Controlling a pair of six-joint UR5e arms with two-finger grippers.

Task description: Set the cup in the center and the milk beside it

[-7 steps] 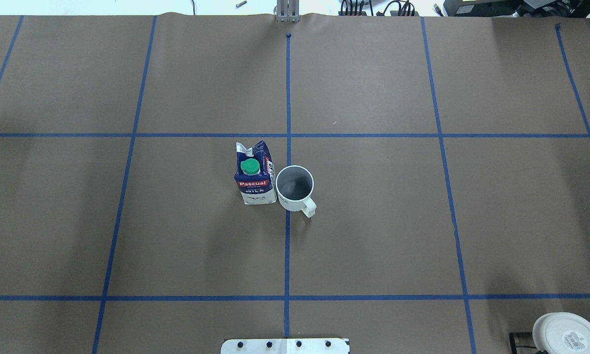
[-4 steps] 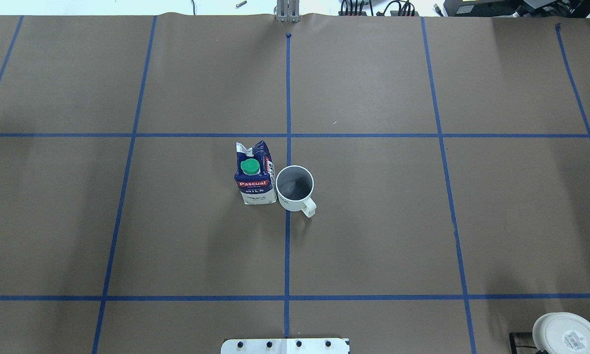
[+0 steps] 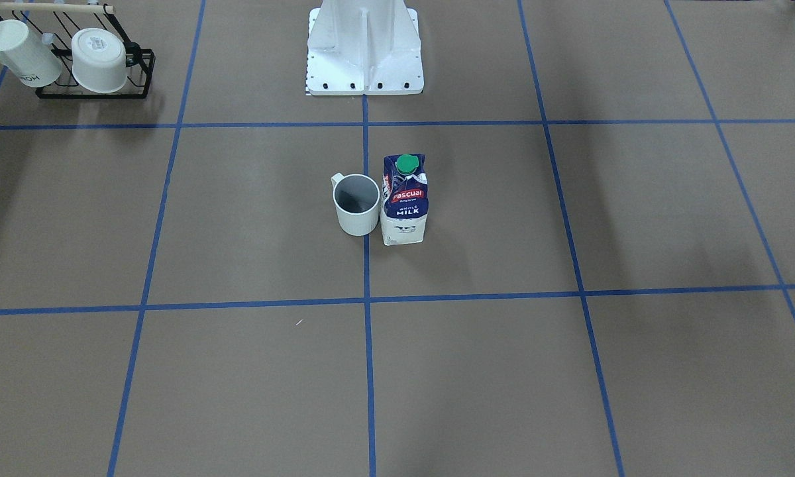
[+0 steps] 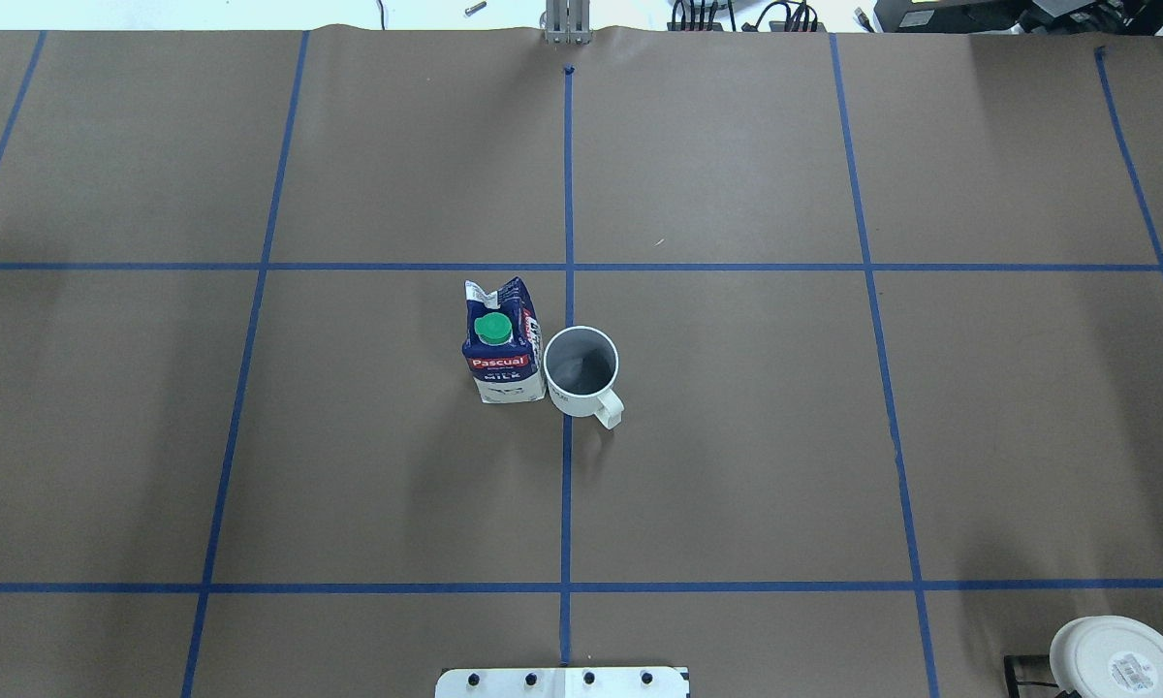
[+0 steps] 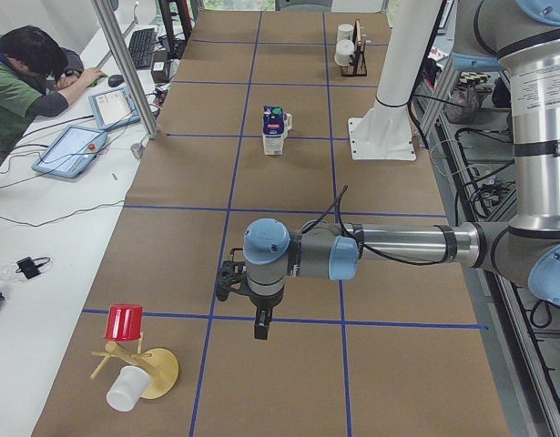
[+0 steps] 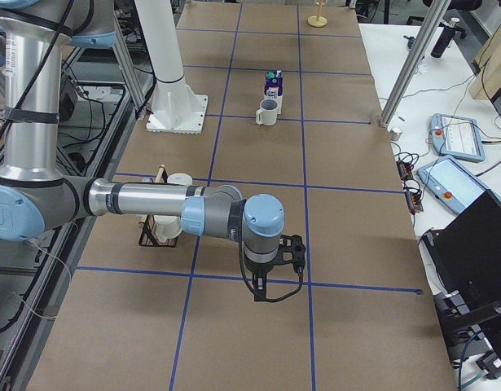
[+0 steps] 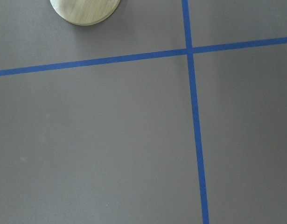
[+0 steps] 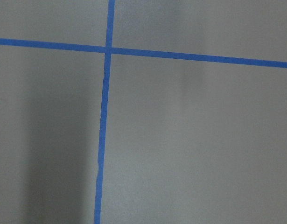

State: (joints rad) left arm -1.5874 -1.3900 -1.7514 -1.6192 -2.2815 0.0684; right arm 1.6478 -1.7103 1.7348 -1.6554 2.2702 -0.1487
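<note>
left gripper (image 5: 259,326) and right gripper (image 6: 261,292) hanging over the table (image 4: 737,436) ends, well apart from everything, opening cannot be told, fingers too small, cup (image 4: 581,368) upright at center (image 4: 567,446), milk (image 4: 501,361) just beside

White mug (image 4: 581,373) upright at the tabletop's centre (image 4: 581,446), mid-frame, handle pointing lower right; navy-and-white milk carton (image 4: 504,364) upright just left.

the cup (image 4: 581,366) sits on the center (image 4: 566,448), the milk (image 4: 502,361) just left of it.
</note>
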